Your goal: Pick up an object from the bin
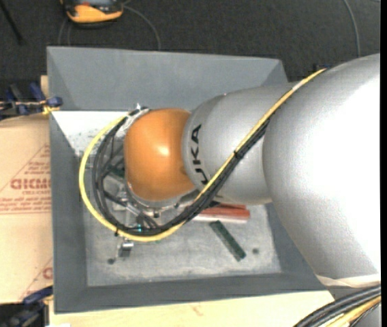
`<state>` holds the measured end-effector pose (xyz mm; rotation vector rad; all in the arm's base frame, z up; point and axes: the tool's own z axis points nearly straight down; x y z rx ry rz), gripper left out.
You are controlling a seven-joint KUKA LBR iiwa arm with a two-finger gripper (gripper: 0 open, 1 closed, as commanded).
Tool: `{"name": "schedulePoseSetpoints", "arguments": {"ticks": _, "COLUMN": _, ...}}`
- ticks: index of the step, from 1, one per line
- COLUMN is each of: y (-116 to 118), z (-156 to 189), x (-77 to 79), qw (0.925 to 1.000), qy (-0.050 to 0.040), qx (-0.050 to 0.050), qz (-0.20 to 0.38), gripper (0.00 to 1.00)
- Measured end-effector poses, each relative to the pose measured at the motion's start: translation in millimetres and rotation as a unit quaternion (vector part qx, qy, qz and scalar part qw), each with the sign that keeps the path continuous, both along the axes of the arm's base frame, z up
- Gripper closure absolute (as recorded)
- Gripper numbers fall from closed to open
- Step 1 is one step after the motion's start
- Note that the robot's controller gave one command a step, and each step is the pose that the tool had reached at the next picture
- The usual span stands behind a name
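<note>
My gripper (132, 218) reaches down into the left half of the bin, mostly hidden under the wrist's orange cover and cables. Just below it, on the bin floor near the front left, lies a small grey metal piece (124, 248). To the right a red flat bar (229, 214) pokes out from beneath the arm. A thin dark green stick (228, 240) lies slanted in front of the bar. I see nothing held in the gripper.
The arm crosses the right and middle of the bin and hides much of the floor. A tiny dark speck (256, 252) lies near the front right. The bin's sloping walls rise close on the left and the front.
</note>
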<state>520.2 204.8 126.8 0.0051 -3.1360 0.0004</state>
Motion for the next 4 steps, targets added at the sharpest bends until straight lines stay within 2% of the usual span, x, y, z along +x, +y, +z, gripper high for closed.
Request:
{"name": "schedulePoseSetpoints", "arguments": {"ticks": 1, "y": -1, "z": 4, "x": 2.3, "qw": 1.0, "qy": -0.0038, "qx": 0.001, "qz": -0.002, "gripper": 0.0}}
{"name": "schedulePoseSetpoints", "arguments": {"ticks": 2, "y": -25, "z": -24, "x": 10.3, "qw": 0.9999, "qy": -0.0055, "qx": 0.002, "qz": -0.011, "gripper": 0.0}}
{"name": "schedulePoseSetpoints", "arguments": {"ticks": 3, "y": -40, "z": -47, "x": 1.4, "qw": 0.9242, "qy": 0.0012, "qx": 0.004, "qz": -0.382, "gripper": 1.0}}
{"name": "schedulePoseSetpoints", "arguments": {"ticks": 4, "y": -40, "z": -47, "x": 1.9, "qw": 0.9241, "qy": 0.0005, "qx": 0.004, "qz": -0.382, "gripper": 1.0}}
